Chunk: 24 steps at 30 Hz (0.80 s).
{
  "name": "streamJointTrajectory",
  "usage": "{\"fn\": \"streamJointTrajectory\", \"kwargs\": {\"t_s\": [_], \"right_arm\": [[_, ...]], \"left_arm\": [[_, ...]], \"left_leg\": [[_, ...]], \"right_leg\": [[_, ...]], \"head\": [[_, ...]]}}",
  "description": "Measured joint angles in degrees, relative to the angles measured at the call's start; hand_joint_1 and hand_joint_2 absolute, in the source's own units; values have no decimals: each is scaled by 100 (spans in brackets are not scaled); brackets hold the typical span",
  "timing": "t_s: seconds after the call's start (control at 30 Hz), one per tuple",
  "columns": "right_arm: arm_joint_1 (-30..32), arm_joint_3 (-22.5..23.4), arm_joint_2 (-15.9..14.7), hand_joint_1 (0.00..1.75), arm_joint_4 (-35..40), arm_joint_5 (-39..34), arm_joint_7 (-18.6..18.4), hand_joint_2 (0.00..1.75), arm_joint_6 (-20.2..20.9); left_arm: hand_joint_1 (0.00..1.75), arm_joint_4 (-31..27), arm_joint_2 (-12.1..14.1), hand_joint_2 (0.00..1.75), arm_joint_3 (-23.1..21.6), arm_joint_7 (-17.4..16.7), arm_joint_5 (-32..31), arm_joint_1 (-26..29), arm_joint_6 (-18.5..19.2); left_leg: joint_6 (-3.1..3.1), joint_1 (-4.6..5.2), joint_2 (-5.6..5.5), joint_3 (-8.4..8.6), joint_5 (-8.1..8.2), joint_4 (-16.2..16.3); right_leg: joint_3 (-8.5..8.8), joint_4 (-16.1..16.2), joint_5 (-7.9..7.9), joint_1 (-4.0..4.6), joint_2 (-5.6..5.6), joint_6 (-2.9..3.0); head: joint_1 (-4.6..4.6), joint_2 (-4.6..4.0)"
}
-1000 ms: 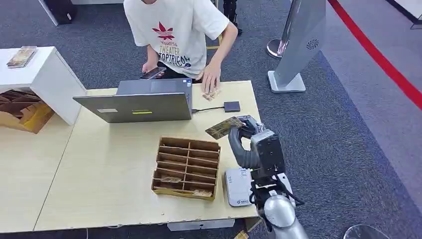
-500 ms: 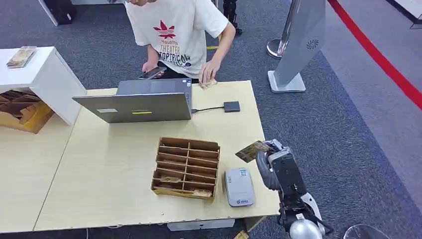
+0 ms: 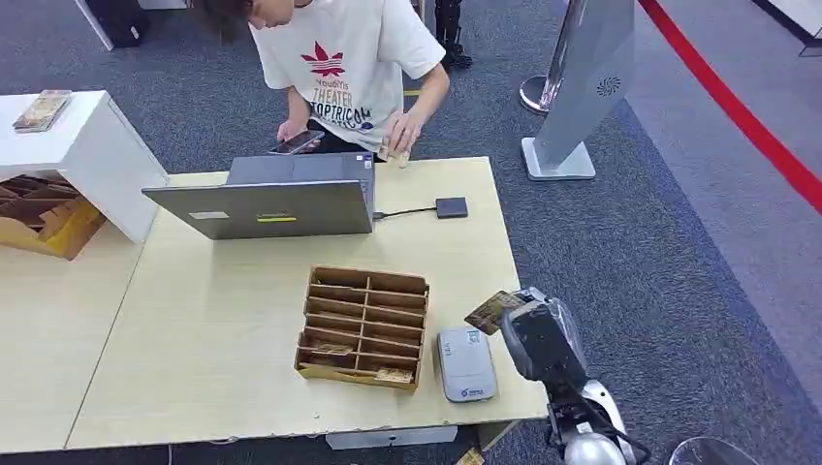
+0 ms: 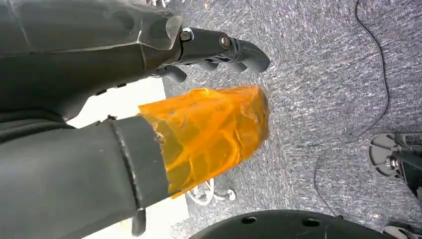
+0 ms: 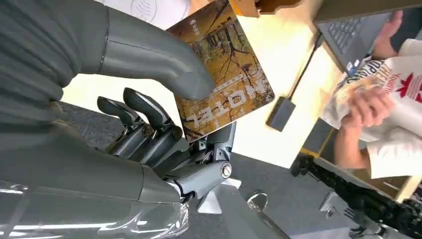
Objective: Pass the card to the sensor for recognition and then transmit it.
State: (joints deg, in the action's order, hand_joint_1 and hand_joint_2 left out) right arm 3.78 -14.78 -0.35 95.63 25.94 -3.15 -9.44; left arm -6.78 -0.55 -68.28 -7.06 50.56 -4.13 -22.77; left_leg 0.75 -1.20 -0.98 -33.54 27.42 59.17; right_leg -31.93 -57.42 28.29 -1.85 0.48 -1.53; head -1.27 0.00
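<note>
Right hand [image 3: 528,325] pinches the hotel key card [image 3: 494,311], held just beside the grey card reader [image 3: 465,363] on the worktop [image 3: 194,329], reader lying left and below. Left hand [image 4: 219,47], hanging, holds nothing.

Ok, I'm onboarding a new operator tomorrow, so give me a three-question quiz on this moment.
1. True or false: the right hand holds the card.
2. What lies on the table between the cardboard organizer and the right hand?
A. laptop
B. white card reader
C. phone
3. One word: which word is printed on the card in the right wrist view?

Key: 1 true. 2 B, the white card reader. 3 MOTEL.
</note>
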Motion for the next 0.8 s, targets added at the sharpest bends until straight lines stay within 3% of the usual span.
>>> {"fn": "streamJointTrajectory", "kwargs": {"t_s": [0.13,0.47,0.8], "right_arm": [[-111,-7,-20,175,-156,171,-112,175,202],[-932,-359,-448,175,-849,758,-345,175,1172],[-1288,-658,-767,175,-1340,758,-463,175,1366]], "left_arm": [[0,0,0,0,0,-2,-2,-2,15],[0,0,28,0,-17,28,50,-13,85],[0,0,59,0,-28,70,203,-13,118]], "left_leg": [[0,0,1,-1,0,0],[-1,0,1,2,-3,1],[-1,0,0,1,-3,1]], "right_leg": [[0,0,0,0,1,0],[1,0,-7,0,1,0],[1,0,-6,0,0,0]], "head": [[0,0],[0,0],[0,0]]}}
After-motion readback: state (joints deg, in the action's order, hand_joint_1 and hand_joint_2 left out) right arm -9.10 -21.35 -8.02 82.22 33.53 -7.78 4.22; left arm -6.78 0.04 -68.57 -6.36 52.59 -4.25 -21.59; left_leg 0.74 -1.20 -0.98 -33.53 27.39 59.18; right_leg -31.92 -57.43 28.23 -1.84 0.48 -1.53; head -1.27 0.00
